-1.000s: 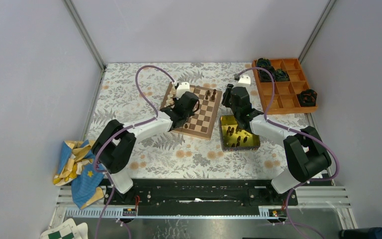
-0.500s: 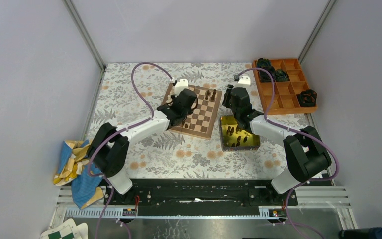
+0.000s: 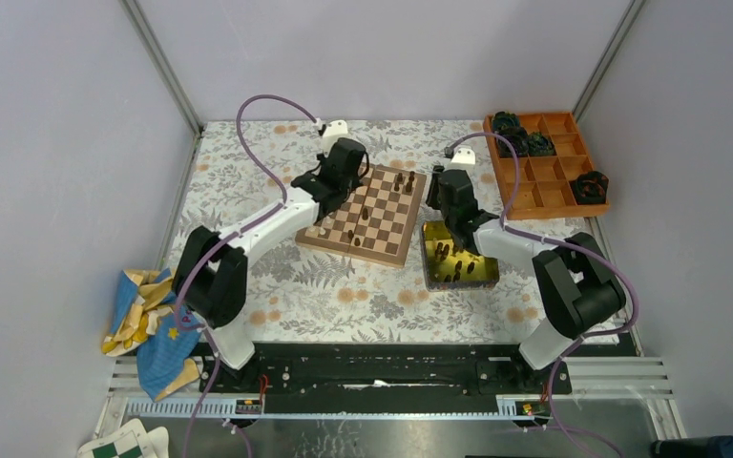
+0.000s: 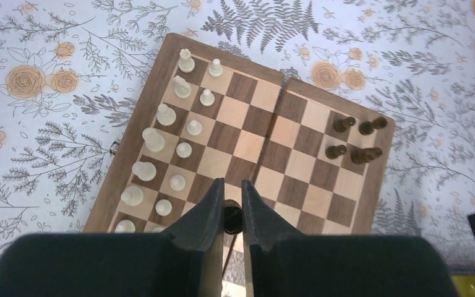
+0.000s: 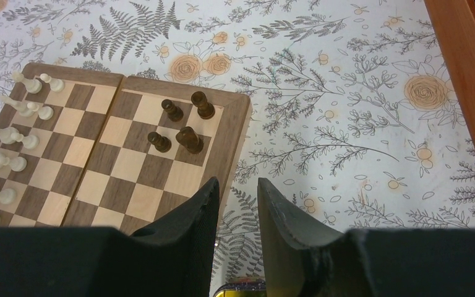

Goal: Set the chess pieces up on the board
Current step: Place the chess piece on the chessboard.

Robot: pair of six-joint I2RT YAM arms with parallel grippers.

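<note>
Left wrist view: board (image 4: 266, 130) lies skewed on floral cloth (image 4: 49, 80). Cream pieces (image 4: 161, 114) fill two rows along its left edge; that side looks done, or nearly. Only four dark pieces (image 4: 345, 124) stand at the opposite edge, clustered in one corner. Left gripper (image 4: 232, 184) is clamped on a small dark piece (image 4: 232, 218) above the board's near-middle squares. Right gripper (image 5: 238, 182) has jaws apart, nothing between, over cloth beside the board. More dark ones wait in tin (image 3: 463, 283). Judgement: roughly half done, dark side mostly left. No legible writing or brands.
</note>
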